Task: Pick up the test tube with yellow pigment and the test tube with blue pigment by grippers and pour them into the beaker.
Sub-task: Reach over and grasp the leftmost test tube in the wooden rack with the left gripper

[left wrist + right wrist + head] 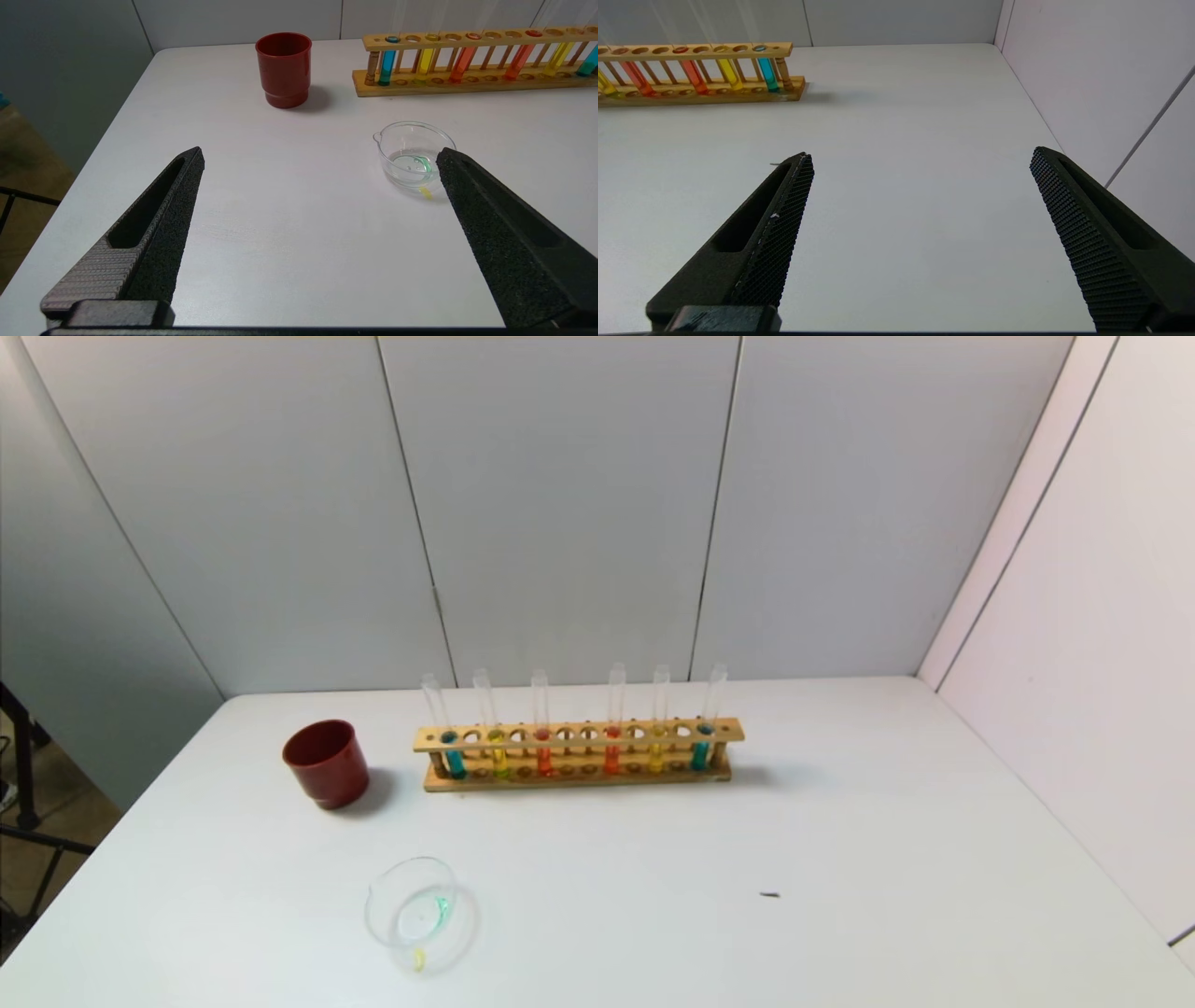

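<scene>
A wooden rack stands mid-table with several upright tubes. Two blue-pigment test tubes stand at its ends. Two yellow-pigment test tubes stand just inside them. The clear beaker sits near the front left and holds a little greenish liquid; it also shows in the left wrist view. My left gripper is open and empty above the table, short of the beaker. My right gripper is open and empty over bare table, right of the rack. Neither gripper shows in the head view.
A dark red cup stands left of the rack. Orange and red tubes fill the rack's middle. A small dark speck lies on the table at front right. Walls close the back and right sides.
</scene>
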Available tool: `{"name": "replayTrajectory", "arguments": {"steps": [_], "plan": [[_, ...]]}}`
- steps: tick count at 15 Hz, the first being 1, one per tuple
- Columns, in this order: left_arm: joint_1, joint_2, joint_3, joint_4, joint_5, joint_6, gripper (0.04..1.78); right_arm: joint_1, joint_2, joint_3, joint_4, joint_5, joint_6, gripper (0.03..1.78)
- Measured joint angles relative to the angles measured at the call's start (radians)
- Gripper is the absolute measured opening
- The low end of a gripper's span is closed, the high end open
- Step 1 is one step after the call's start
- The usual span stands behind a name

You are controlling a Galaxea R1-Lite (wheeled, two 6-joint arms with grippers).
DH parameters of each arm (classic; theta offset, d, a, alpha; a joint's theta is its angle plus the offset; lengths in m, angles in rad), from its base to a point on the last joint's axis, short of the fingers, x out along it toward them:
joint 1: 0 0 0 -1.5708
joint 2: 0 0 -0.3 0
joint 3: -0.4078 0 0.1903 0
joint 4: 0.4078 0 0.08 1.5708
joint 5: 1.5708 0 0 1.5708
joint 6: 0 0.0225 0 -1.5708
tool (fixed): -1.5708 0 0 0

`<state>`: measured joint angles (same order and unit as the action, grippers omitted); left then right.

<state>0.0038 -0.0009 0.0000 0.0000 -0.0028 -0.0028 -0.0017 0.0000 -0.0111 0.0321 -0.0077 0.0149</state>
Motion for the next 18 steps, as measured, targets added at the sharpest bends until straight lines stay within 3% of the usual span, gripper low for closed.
{"name": "replayTrajectory", "arguments": {"steps": [18], "plan": [[0.000, 0.009, -0.025, 0.023, -0.026, 0.058, 1.75, 0.000, 0.000, 0.000, 0.000, 0.000, 0.001, 1.70]]}}
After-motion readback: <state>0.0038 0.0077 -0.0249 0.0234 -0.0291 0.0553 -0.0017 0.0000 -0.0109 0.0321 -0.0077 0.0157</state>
